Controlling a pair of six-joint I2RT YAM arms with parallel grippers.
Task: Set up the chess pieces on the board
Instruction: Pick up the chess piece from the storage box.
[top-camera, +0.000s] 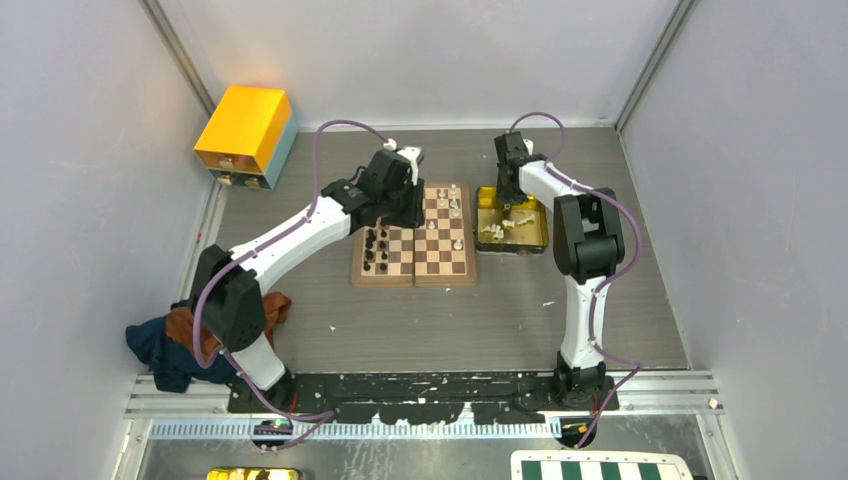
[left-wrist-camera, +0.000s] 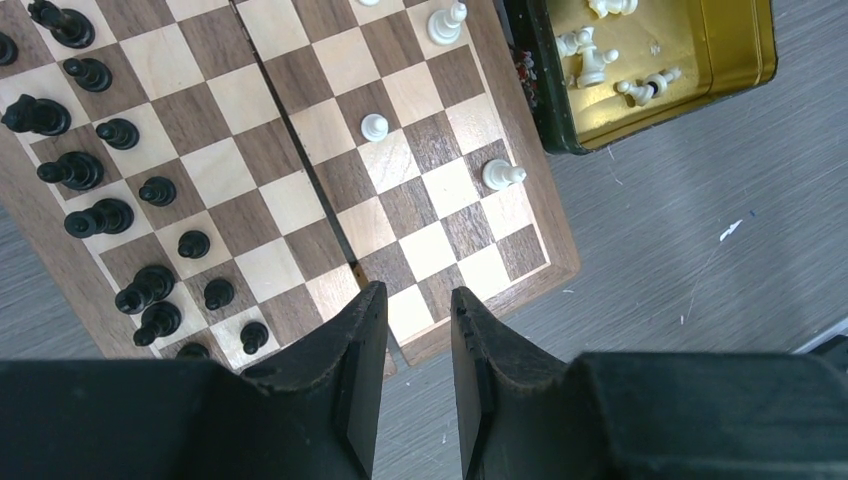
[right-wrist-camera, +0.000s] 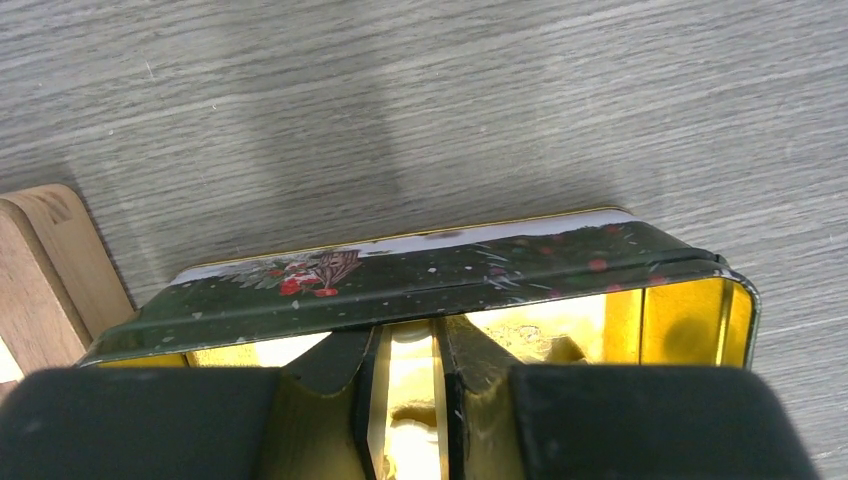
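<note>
Where the grey table carries the whole lot, you have the board lying flat at its middle, centre seam running away from the arm bases. Next in size, the gold tin sits just beside the board's right edge, its outer wall dark green with a printed picture. The left gripper hangs above the board, close to the seam; its fingers stand a little apart with nothing between them. The right gripper reaches down inside the tin; its fingers are close together around a pale shape, and you cannot tell whether they pinch it. Black pieces stand in two rows along the board's left side. A few white pieces stand scattered on the right half. More loose white pieces lie tumbled in the tin.
</note>
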